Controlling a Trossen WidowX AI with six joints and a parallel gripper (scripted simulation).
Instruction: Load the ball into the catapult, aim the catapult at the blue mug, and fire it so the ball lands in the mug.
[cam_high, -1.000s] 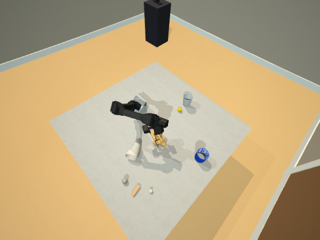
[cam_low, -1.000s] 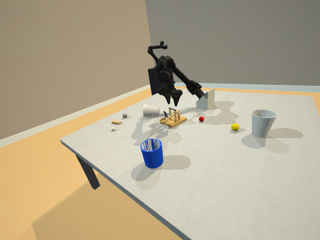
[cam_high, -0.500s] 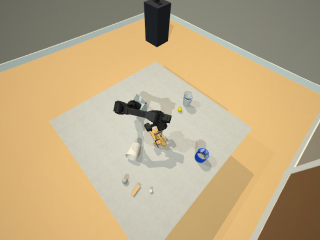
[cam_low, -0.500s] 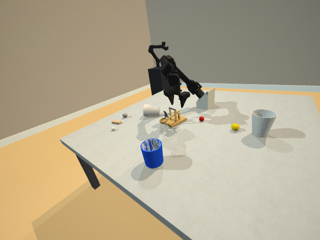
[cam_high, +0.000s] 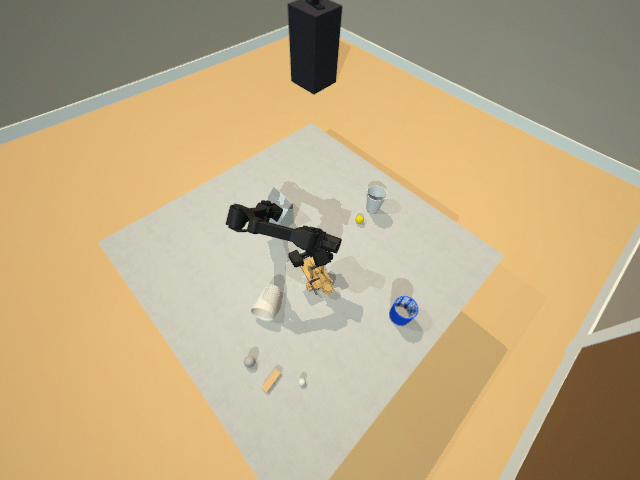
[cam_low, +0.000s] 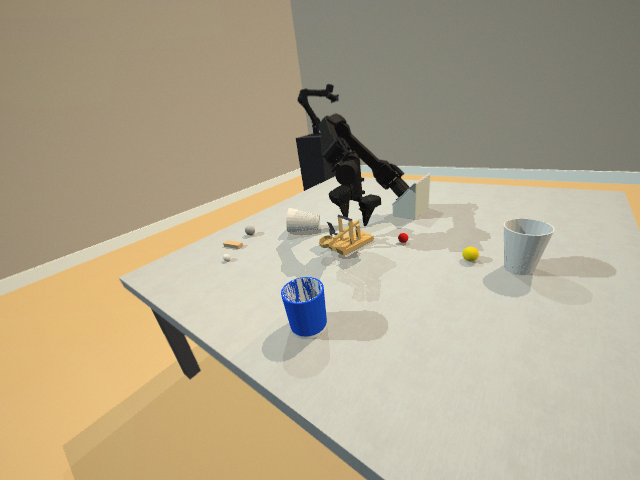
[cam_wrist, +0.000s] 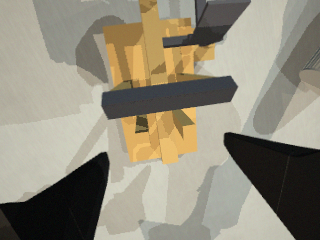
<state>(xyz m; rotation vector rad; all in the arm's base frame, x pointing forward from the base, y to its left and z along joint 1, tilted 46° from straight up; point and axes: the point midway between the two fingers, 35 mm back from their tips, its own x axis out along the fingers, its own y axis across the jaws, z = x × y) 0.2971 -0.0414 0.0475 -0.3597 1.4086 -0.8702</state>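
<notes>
The wooden catapult (cam_high: 326, 287) (cam_low: 356, 246) (cam_wrist: 152, 55) stands on the table, with a dark crossbar over its frame. Its cup end shows in the top and exterior views and looks empty; it is outside the wrist view. My gripper (cam_low: 355, 220) (cam_wrist: 167, 147) is open and empty, pointing down just above the catapult's rear end. The red ball (cam_low: 403, 237) lies on the table beside the catapult; the arm hides it in the top view. The blue mug (cam_high: 401, 316) (cam_low: 308, 316) stands upright, apart from the catapult, near a table edge.
A yellow ball (cam_high: 359, 219) (cam_low: 470, 253) lies near a grey cup (cam_high: 375, 201) (cam_low: 522, 250). A white cup (cam_high: 268, 301) (cam_low: 303, 221) lies on its side. A grey ball (cam_high: 249, 361) (cam_low: 250, 229), a wooden block (cam_high: 271, 380) (cam_low: 232, 244) and a white ball (cam_high: 302, 381) (cam_low: 226, 257) lie beyond it. A pale wedge (cam_low: 422, 196) stands by the arm.
</notes>
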